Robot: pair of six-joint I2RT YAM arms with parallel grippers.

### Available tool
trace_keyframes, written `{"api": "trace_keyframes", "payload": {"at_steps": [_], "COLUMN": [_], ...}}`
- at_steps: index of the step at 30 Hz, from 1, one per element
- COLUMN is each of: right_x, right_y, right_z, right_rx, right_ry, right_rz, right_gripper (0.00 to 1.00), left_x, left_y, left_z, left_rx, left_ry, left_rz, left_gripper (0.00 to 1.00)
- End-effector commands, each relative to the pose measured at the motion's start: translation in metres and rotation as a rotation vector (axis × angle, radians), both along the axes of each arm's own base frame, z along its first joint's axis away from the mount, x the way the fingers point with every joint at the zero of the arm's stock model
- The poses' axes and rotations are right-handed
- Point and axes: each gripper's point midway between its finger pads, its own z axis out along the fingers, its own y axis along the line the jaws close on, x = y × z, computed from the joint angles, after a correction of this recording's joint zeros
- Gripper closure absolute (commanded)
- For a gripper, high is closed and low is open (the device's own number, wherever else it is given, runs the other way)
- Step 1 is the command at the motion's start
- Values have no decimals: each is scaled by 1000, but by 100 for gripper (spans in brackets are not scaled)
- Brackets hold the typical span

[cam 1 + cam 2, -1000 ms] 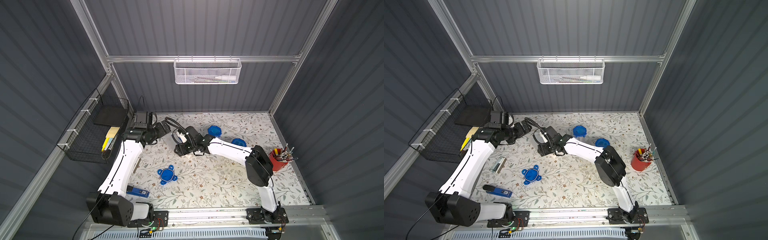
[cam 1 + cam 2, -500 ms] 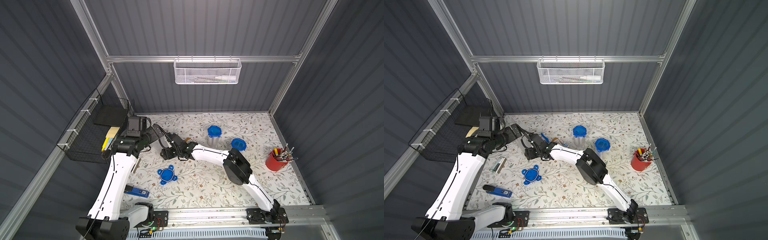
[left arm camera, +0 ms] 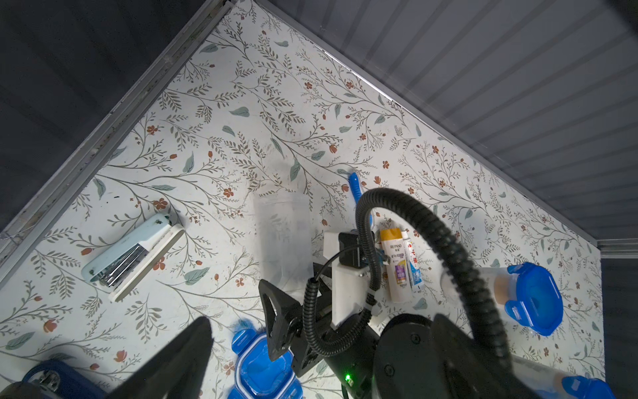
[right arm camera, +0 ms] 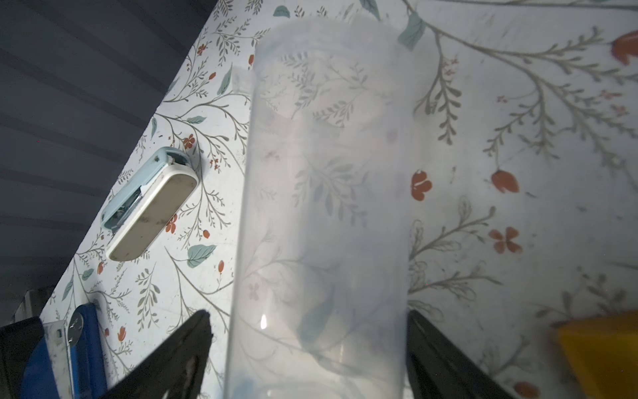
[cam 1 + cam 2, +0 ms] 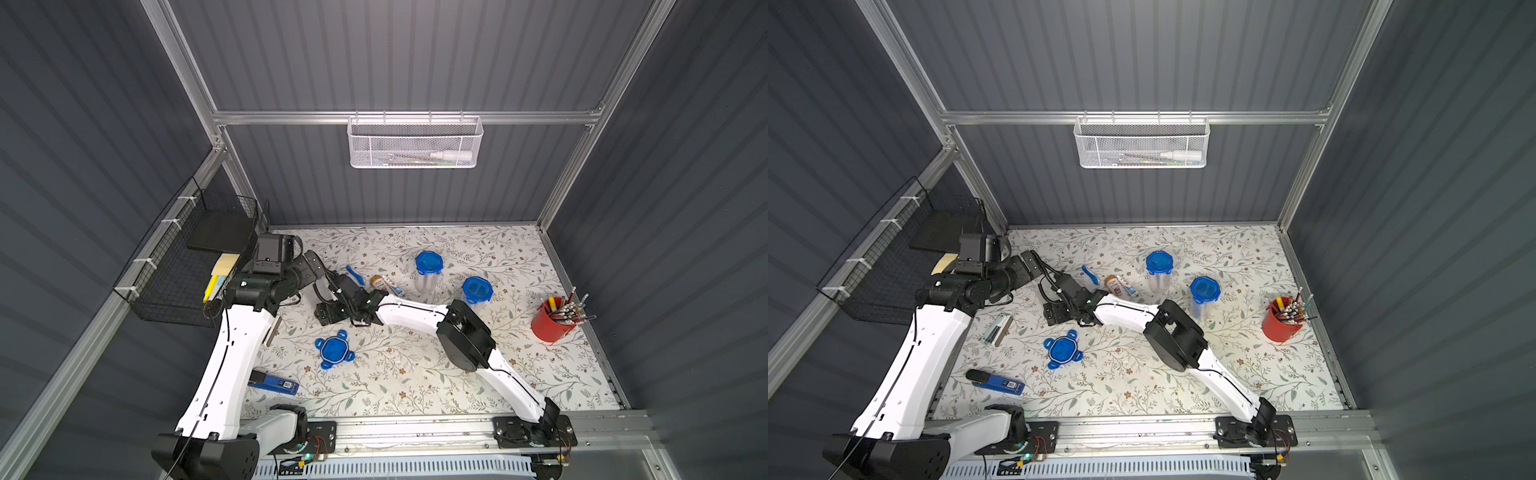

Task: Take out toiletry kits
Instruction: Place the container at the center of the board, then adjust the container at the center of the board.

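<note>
Clear jar (image 4: 328, 207) is lying loose between the open fingers of the right gripper (image 4: 307, 312). Beside it, the left gripper (image 5: 314, 266) is hanging wide open. Near that jar, a white bottle (image 3: 395, 266), toothpaste (image 3: 412, 266) and blue toothbrush (image 3: 355, 188) are lying out.

**Kit pieces out, all lying flat**

Here they are on the floral table (image 5: 415, 374), toward the back and left of the middle. The white bottle (image 3: 396, 266) is down on its side, with a tan-gold cap at one end and its purple-and-yellow label facing up. Snug alongside it and parallel lies the toothpaste tube (image 3: 412, 267), white with blue and red print. The blue toothbrush (image 5: 355, 274) lies just beside the pair, angled away, and is partly hidden in the left wrist view.
</note>
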Motion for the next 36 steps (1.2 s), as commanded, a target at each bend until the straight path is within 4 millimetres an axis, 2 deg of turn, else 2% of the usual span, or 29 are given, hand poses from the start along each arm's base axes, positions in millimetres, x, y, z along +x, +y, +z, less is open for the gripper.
{"api": "trace_keyframes", "payload": {"at_steps": [1,4,8,14,15,16,19,22,24,29,33,36], "right_x": [-3,-2,3,23,26,30,41,54,63,81,91,96], "right_y": [3,-8,-34,-94,-107,-118,-158,-203,-234,-295,-324,-336], "right_z": [50,79,110,137,141,146,155,160,159,148,140,137], "right_rx": [78,88,77,58,53,49,13,-44,-86,-140,-154,-144], "right_ry": [-97,-186,-295,-305,-304,-307,-324,-334,-331,-271,-235,-208], "right_rz": [30,37,17,-70,-91,-109,-171,-251,-310,-422,-469,-492], "right_gripper": [12,13,13,17,17,18,18,17,16,14,13,15], "left_x": [3,4,9,25,31,36,51,67,77,98,111,119], "left_y": [-2,-2,-4,-19,-23,-27,-51,-85,-108,-159,-198,-224], "left_z": [4,7,10,-1,10,9,-1,-11,-20,-42,-62,-71], "left_rx": [12,12,11,-44,-58,-68,-84,-76,-89,-88,-123,-164], "left_ry": [-8,-13,-20,-2,-28,-29,-10,17,40,82,121,134], "left_rz": [-19,-19,-23,-67,-80,-92,-152,-227,-272,-365,-435,-483], "left_gripper": [0,0,0,0,0,1,1,1,0,0,0,0]}}
